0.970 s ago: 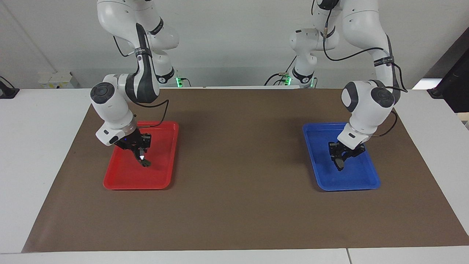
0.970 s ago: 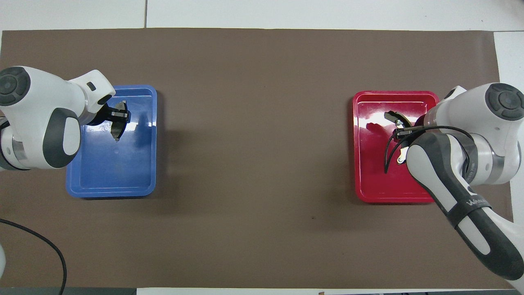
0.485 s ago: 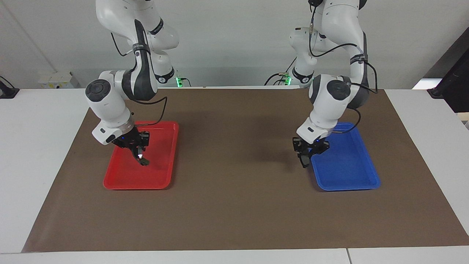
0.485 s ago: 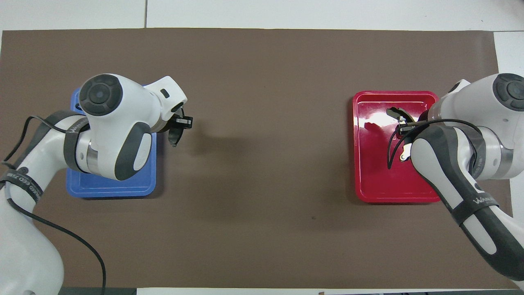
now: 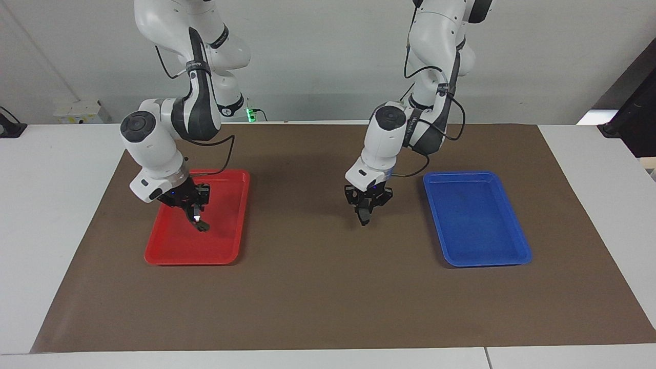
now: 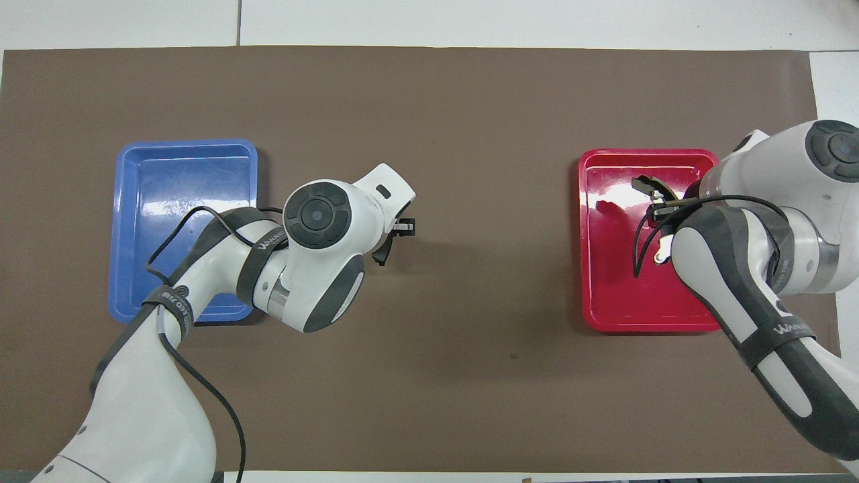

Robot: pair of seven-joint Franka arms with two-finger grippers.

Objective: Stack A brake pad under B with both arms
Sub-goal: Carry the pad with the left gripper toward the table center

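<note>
My left gripper (image 5: 365,209) is shut on the A brake pad (image 5: 364,219), a short dark-grey pad that hangs edge-down from the fingers. It is in the air over the brown mat between the two trays. In the overhead view the left gripper (image 6: 394,235) shows past the wrist with the A brake pad (image 6: 383,254) below it. My right gripper (image 5: 196,212) is shut on B (image 5: 203,226), the curved pad with a bright glint, low over the red tray (image 5: 189,260). From overhead, B (image 6: 647,184) sticks out from the right gripper (image 6: 663,209) over the red tray (image 6: 644,155).
The blue tray (image 5: 479,262) stands bare at the left arm's end of the mat; it also shows in the overhead view (image 6: 184,145). The brown mat (image 5: 328,292) covers most of the table, with white table around it.
My left arm has carried the A brake pad out of the blue tray and toward the middle of the mat. My right gripper has stayed over the red tray with B, barely lifted.
</note>
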